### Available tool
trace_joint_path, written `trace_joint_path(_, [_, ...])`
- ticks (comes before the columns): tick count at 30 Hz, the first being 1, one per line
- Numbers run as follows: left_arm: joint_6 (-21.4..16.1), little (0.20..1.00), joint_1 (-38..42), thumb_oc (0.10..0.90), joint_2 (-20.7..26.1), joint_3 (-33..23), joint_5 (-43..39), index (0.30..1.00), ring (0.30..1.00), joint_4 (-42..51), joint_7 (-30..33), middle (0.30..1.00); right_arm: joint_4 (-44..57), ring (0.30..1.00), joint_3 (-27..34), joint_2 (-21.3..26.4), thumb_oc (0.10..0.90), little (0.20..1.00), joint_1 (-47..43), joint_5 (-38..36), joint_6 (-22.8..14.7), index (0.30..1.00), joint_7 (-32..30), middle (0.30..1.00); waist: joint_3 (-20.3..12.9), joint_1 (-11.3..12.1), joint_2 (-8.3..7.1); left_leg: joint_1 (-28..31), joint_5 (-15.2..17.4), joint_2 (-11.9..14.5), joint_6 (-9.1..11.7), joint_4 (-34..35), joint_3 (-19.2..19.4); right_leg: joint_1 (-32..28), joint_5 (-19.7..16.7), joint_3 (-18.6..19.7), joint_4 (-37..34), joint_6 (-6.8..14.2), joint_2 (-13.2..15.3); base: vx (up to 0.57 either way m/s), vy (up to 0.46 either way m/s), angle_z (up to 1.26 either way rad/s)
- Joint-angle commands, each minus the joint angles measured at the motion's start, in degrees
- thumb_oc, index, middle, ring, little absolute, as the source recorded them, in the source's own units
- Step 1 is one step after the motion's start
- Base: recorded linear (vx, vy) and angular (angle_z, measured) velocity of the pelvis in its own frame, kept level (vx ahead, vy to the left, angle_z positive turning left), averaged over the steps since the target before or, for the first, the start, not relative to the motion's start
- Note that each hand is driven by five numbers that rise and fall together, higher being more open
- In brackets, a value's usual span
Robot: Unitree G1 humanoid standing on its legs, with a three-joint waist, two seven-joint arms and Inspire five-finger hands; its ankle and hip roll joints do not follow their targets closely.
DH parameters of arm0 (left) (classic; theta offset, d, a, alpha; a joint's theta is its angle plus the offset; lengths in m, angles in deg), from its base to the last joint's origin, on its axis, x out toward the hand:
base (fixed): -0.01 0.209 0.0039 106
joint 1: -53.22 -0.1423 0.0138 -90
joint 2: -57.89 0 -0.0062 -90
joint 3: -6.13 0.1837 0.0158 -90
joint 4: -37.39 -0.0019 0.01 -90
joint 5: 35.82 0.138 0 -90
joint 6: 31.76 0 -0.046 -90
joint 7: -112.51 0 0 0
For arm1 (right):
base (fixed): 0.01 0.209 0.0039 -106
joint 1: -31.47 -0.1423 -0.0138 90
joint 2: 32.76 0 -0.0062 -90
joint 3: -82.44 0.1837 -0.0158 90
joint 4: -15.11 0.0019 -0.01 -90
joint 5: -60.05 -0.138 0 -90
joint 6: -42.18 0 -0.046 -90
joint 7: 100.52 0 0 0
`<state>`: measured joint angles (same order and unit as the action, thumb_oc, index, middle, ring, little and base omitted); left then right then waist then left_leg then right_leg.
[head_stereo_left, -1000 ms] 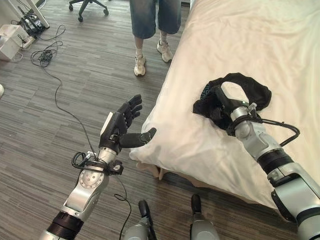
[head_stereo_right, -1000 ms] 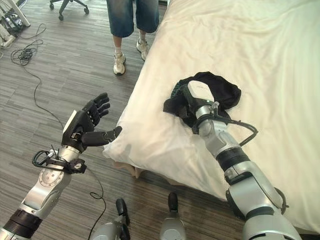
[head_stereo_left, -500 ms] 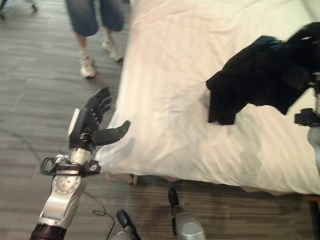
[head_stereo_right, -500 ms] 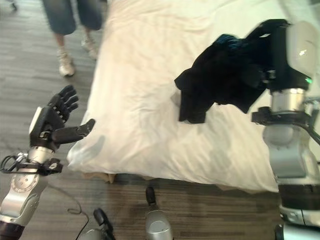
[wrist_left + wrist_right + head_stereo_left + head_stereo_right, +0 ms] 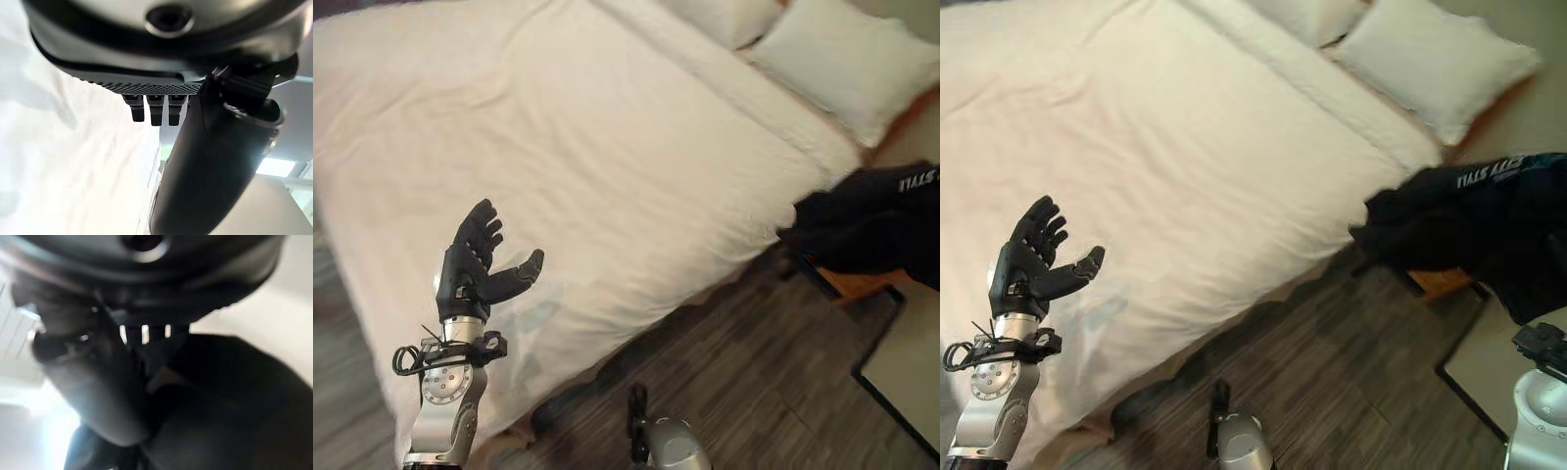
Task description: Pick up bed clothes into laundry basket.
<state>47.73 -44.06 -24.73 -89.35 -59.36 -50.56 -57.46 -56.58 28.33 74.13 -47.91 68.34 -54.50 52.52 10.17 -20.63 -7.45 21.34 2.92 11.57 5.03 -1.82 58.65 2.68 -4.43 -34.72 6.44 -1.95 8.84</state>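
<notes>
Two hands on show: we held our left hand (image 5: 470, 266) up with fingers spread above the white bed (image 5: 607, 147), our right hand (image 5: 93, 377) clutched the black garment (image 5: 1469, 230) beyond the bed's edge.

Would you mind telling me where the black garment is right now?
The black garment hangs off the bed on the robot's right in both eye views, held up over the wooden floor, just below the pillow.
</notes>
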Motion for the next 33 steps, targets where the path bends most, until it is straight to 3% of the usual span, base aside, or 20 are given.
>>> trace_joint_path(1, [-5.72, 0.9, 2.31, 0.8, 2.16, -2.97, 1.86, 0.9, 0.9, 10.74, 1.1, 0.9, 6.0, 0.3, 2.45, 5.15, 0.4, 0.3, -10.45, 2.34, -4.63, 0.3, -4.08, 0.3, -4.09, -0.09, 0.56, -6.11, 3.11, 2.29, -4.7, 6.82, -1.24, -8.42, 0.32, 1.76, 0.43, 9.48, 12.73, -0.15, -0.045, -1.99])
trace_joint_path(3, [-6.37, 0.9, -0.35, 0.8, 1.8, -4.43, 2.37, 0.9, 0.9, 12.46, 3.48, 0.9, 6.21, 0.3, -2.17, 4.9, 0.4, 0.3, -15.11, 3.71, -4.07, 0.3, -5.18, 0.3, -6.0, 4.41, 2.22, -5.59, 1.25, 3.17, -4.92, 6.66, 2.56, -12.56, -1.03, -4.68, 1.72, 9.53, 14.26, -0.21, -0.109, -2.18])
trace_joint_path(5, [-6.47, 0.9, -2.0, 0.8, 1.62, -5.73, 2.74, 0.9, 0.9, 13.23, 4.49, 0.9, 6.25, 0.3, -4.83, 4.5, 0.4, 0.3, -17.41, 4.12, -3.93, 0.3, -5.29, 0.3, -6.13, 6.74, 2.63, -5.4, 1.13, 3.16, -5.07, 6.63, 3.05, -13.68, -1.48, -5.79, 1.46, 9.7, 14.37, -0.14, -0.126, -2.28])
trace_joint_path(6, [-7.53, 0.9, -4.78, 0.8, 1.56, -8.57, 3.49, 0.9, 0.9, 15.01, 6.39, 0.9, 6.82, 0.3, -8.87, 3.47, 0.4, 0.3, -20.74, 4.4, -4.0, 0.3, -5.13, 0.3, -6.34, 11.06, 3.22, -5.58, 0.03, 3.35, -4.76, 6.5, 2.93, -15.98, -1.68, -8.16, -1.49, 9.91, 13.56, -0.1, -0.218, -2.6])
trace_joint_path(9, [-8.73, 0.9, -5.07, 0.8, 3.3, -12.46, 5.19, 0.9, 0.9, 17.49, 9.06, 0.9, 9.09, 0.3, -11.1, 2.16, 0.4, 0.3, -21.58, 5.67, -3.85, 0.3, -4.78, 0.3, -6.66, 12.97, 4.35, -4.78, -1.77, 4.65, -3.79, 6.25, 3.54, -16.73, 0.75, -7.62, -7.81, 8.92, 10.98, -0.07, -0.316, -2.27])
trace_joint_path(13, [-9.36, 0.9, 1.87, 0.8, 5.86, -12.93, 9.98, 0.9, 0.9, 22.53, 13.54, 0.9, 11.52, 0.3, -11.96, 1.6, 0.4, 0.3, -18.75, 8.25, -3.67, 0.3, -4.31, 0.3, -7.67, 10.11, 6.23, -3.13, -5.23, 7.91, -1.12, 6.01, 5.94, -16.59, 5.84, -5.11, -10.84, 6.43, 6.58, 0.01, -0.445, -0.99])
trace_joint_path(14, [-9.38, 0.9, 7.38, 0.8, 6.45, -9.54, 13.43, 0.9, 0.9, 25.42, 14.27, 0.9, 12.15, 0.3, -13.35, 0.88, 0.4, 0.3, -17.56, 8.15, -4.02, 0.3, -4.17, 0.3, -7.63, 6.85, 7.87, -2.01, -6.69, 8.78, -0.16, 5.83, 7.41, -16.69, 7.98, -3.62, -11.06, 5.52, 4.57, 0.04, -0.326, -0.42])
trace_joint_path(17, [-7.53, 0.9, 14.29, 0.8, 5.48, -3.21, 15.78, 0.9, 0.9, 26.25, 14.93, 0.9, 12.69, 0.3, -16.84, -0.03, 0.4, 0.3, -17.19, 8.46, -4.4, 0.3, -3.83, 0.3, -7.21, 3.65, 9.25, -0.91, -8.03, 11.38, 1.43, 3.19, 9.7, -16.57, 10.09, -1.64, -11.17, 4.19, 2.29, 0.07, -0.277, -0.21])
trace_joint_path(18, [-5.68, 0.9, 22.65, 0.8, 3.98, 3.93, 15.68, 0.9, 0.9, 25.11, 15.44, 0.9, 11.06, 0.3, -21.22, 0.37, 0.4, 0.3, -17.74, 9.16, -4.06, 0.3, -4.15, 0.3, -6.81, 0.82, 9.95, 0.35, -10.46, 15.3, 4.47, -4.14, 10.58, -16.05, 12.42, 1.47, -11.24, 2.82, 0.13, 0.23, -0.342, -0.64])
trace_joint_path(20, [-4.65, 0.9, 27.89, 0.8, 3.45, 7.46, 15.2, 0.9, 0.9, 23.44, 15.26, 0.9, 10.53, 0.3, -23.2, 0.29, 0.4, 0.3, -17.94, 9.1, -4.15, 0.3, -4.38, 0.3, -5.94, 1.15, 10.57, 0.7, -13.1, 17.91, 6.9, -10.51, 7.79, -16.32, 13.98, 3.61, -11.38, 1.89, -1.47, 0.25, -0.242, -1.5])
trace_joint_path(21, [-3.76, 0.9, 33.42, 0.8, 3.03, 12.61, 15.86, 0.9, 0.9, 21.26, 15.27, 0.9, 9.16, 0.3, -26.19, 0.51, 0.4, 0.3, -17.9, 10.16, -4.32, 0.3, -3.57, 0.3, -5.31, 1.74, 10.9, -1.6, -12.2, 17.8, 6.93, -21.99, -3.5, -16.28, 15.02, 7.4, -11.44, 1.11, -3.07, 0.23, -0.216, -2.35])
trace_joint_path(22, [-4.02, 0.9, 35.58, 0.8, 2.54, 15.0, 16.62, 0.9, 0.9, 19.74, 14.85, 0.9, 8.36, 0.3, -27.7, 0.58, 0.4, 0.3, -17.37, 10.09, -4.99, 0.3, -2.93, 0.3, -5.08, 1.99, 10.95, -2.82, -10.29, 16.9, 6.16, -27.71, -10.34, -15.7, 15.49, 10.43, -11.44, 0.82, -3.79, 0.21, -0.183, -2.35])
trace_joint_path(23, [-4.1, 0.9, 35.71, 0.8, 2.53, 15.09, 16.64, 0.9, 0.9, 19.61, 14.88, 0.9, 8.34, 0.3, -27.63, 0.57, 0.4, 0.3, -17.37, 10.09, -5.02, 0.3, -2.94, 0.3, -5.09, 1.98, 11.05, -3.03, -10.13, 17.11, 6.14, -28.0, -10.45, -15.62, 15.49, 10.38, -11.44, 0.8, -3.89, 0.12, -0.119, -1.95])
trace_joint_path(24, [-3.62, 0.9, 39.62, 0.8, 0.69, 19.72, 17.75, 0.9, 0.9, 16.19, 14.29, 0.9, 6.87, 0.3, -29.59, 1.49, 0.4, 0.3, -15.88, 10.69, -5.03, 0.3, -1.69, 0.3, -4.62, 1.72, 11.38, -4.71, -10.99, 16.81, 6.09, -35.67, -18.65, -15.27, 16.07, 14.08, -11.44, 0.57, -5.05, 0.11, -0.091, -1.59])
trace_joint_path(25, [-3.21, 0.9, 41.92, 0.8, -0.43, 21.7, 18.19, 0.9, 0.9, 14.22, 13.98, 0.9, 6.37, 0.3, -30.06, 2.19, 0.4, 0.3, -15.02, 11.12, -4.82, 0.3, -1.21, 0.3, -4.34, 1.33, 11.54, -5.8, -10.89, 16.93, 5.6, -37.97, -21.91, -15.11, 16.11, 15.29, -11.44, 0.62, -5.37, 0.11, -0.092, -1.4])
trace_joint_path(26, [-3.28, 0.9, 42.05, 0.8, -0.49, 21.77, 18.21, 0.9, 0.9, 14.09, 14.01, 0.9, 6.38, 0.3, -29.98, 2.2, 0.4, 0.3, -15.0, 11.11, -4.82, 0.3, -1.2, 0.3, -4.33, 1.33, 11.63, -5.96, -10.84, 17.06, 5.62, -38.12, -22.04, -15.07, 16.12, 15.23, -11.44, 0.6, -5.45, 0.06, -0.019, -1.14])
trace_joint_path(28, [-1.7, 0.9, 46.72, 0.8, -2.48, 25.6, 18.57, 0.9, 0.9, 8.62, 14.35, 0.9, 4.56, 0.3, -30.19, 5.12, 0.4, 0.3, -12.49, 12.85, -3.83, 0.3, -0.77, 0.3, -3.9, 0.52, 11.51, -10.47, -7.48, 15.36, 3.02, -39.72, -30.24, -14.71, 15.35, 20.18, -11.44, 1.74, -5.55, 0.03, 0.017, -1.44])
trace_joint_path(29, [-1.22, 0.9, 47.7, 0.8, -2.86, 26.49, 18.99, 0.9, 0.9, 7.26, 14.58, 0.9, 4.06, 0.3, -30.45, 5.61, 0.4, 0.3, -11.89, 13.06, -3.46, 0.3, -0.81, 0.3, -3.81, 0.2, 10.92, -12.02, -6.26, 14.41, 0.98, -37.01, -31.0, -14.28, 13.83, 21.79, -11.44, 2.1, -5.24, 0.01, 0.067, -1.36])
trace_joint_path(32, [-0.8, 0.9, 48.39, 0.8, -3.71, 27.74, 19.34, 0.9, 0.9, 5.14, 14.7, 0.9, 3.58, 0.3, -29.9, 7.23, 0.4, 0.3, -10.94, 14.05, -2.85, 0.3, -1.53, 0.3, -4.16, 0.5, 10.0, -14.26, -4.35, 12.15, -0.35, -30.65, -33.71, -13.88, 12.81, 26.51, -11.44, 3.48, -4.51, 0.06, 0.122, -1.54])
trace_joint_path(33, [-0.39, 0.9, 47.84, 0.8, -4.15, 28.62, 20.01, 0.9, 0.9, 3.74, 14.82, 0.9, 2.9, 0.3, -29.89, 8.57, 0.4, 0.3, -10.96, 15.2, -2.55, 0.3, -2.5, 0.3, -3.89, 0.26, 9.86, -15.16, -2.17, 9.09, -0.79, -19.64, -38.16, -13.28, 11.83, 30.86, -11.44, 5.16, -4.4, 0.13, 0.225, -1.93])
